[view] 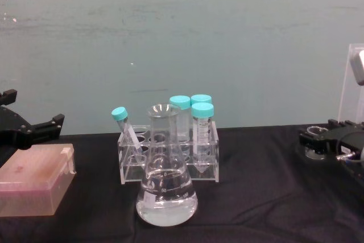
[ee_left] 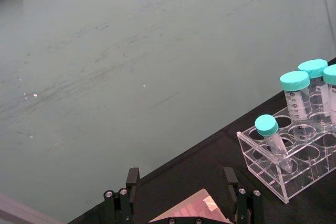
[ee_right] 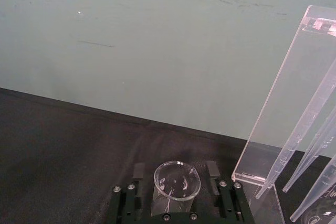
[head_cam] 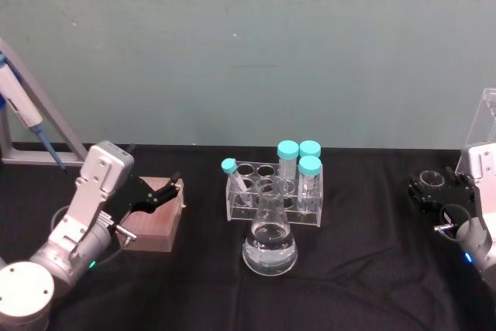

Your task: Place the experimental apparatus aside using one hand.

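The small glass beaker (ee_right: 177,182) stands on the black cloth at the far right, between the fingers of my right gripper (ee_right: 176,170), which is open with a thin gap on each side. The tall acrylic stand (ee_right: 286,103) of long pipettes (ee_right: 310,129) rises right beside it. In the head view the right gripper (head_cam: 434,184) sits by the beaker (head_cam: 428,178). The conical flask (head_cam: 270,242) of clear liquid stands at the table's middle front. My left gripper (head_cam: 172,186) hangs open over a pink box (head_cam: 155,222) at the left.
A clear rack (head_cam: 275,195) with several teal-capped tubes (head_cam: 310,167) stands just behind the flask. A pipette on a grey stand (head_cam: 27,118) leans at the far left. Bare black cloth lies between the flask and the right gripper.
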You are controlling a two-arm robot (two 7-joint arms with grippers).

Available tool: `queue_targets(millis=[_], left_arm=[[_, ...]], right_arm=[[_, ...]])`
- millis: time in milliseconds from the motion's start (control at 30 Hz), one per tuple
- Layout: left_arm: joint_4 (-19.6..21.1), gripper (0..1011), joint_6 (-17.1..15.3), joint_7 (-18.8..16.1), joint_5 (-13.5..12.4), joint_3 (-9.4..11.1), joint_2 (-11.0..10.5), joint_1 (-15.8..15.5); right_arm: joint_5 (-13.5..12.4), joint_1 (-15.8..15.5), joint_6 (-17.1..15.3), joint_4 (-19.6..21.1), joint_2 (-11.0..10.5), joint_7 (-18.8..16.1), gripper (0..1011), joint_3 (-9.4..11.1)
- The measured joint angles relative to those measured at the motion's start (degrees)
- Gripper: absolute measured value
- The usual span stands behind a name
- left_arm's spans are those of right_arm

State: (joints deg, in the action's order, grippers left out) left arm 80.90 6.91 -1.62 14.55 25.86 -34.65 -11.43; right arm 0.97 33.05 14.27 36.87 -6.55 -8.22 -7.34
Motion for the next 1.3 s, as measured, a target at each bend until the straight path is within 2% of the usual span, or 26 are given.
queue_targets(millis=[233, 300, 367, 767, 1300], left_arm=[[0.0, 1000, 0.0, 0.0, 0.0, 0.0, 0.0, 0.0], [0.0, 1000, 0.0, 0.0, 0.0, 0.0, 0.0, 0.0], [0.0, 1000, 0.0, 0.0, 0.0, 0.0, 0.0, 0.0], [0.0, 1000, 0.0, 0.0, 0.0, 0.0, 0.0, 0.0], [0.0, 1000, 0.0, 0.0, 0.0, 0.0, 0.0, 0.0]], right_arm=[[0.0, 0.0, 0.0, 0.0, 0.0, 0.0, 892, 0.0], [0.0, 0.0, 0.0, 0.0, 0.0, 0.0, 970, 0.0], [0.0, 0.0, 0.0, 0.0, 0.0, 0.0, 997, 0.0], [0.02, -0.03, 0.0, 0.05, 0.0, 0.0, 1002, 0.01], [1.68, -2.81, 3.07, 5.82, -0.63, 0.03, 1002, -0.15]])
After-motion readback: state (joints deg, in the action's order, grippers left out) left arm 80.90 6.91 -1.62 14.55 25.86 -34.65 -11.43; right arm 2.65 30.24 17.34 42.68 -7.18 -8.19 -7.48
